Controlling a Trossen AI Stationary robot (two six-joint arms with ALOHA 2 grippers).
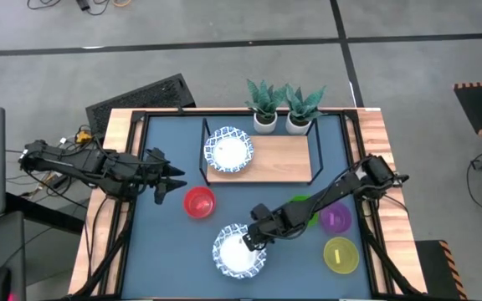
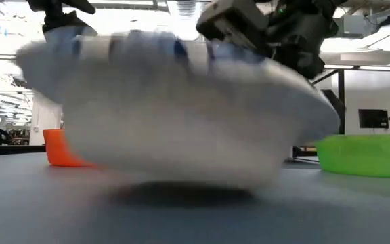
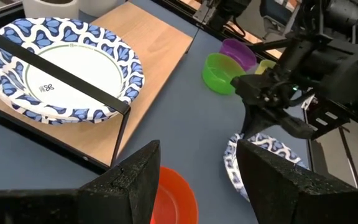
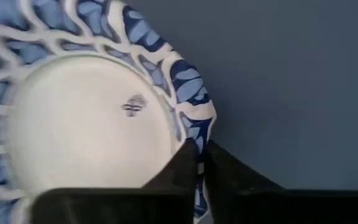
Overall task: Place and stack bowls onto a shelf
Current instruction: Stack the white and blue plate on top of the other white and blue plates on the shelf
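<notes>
Right gripper (image 4: 199, 155) fingers pinched on the near blue-rimmed white bowl's (image 1: 239, 251) rim, wooden shelf (image 1: 283, 159) straight ahead; left gripper (image 1: 167, 178) fingers wide.

So there's a blue-patterned bowl (image 3: 61, 68) sitting on the wooden shelf (image 3: 160, 56). Off the shelf on the table: green bowl (image 3: 222, 71) touching a purple bowl (image 3: 241, 53), red bowl (image 3: 173, 196), and the right gripper (image 3: 263, 118) over another patterned bowl (image 3: 260, 165).
</notes>
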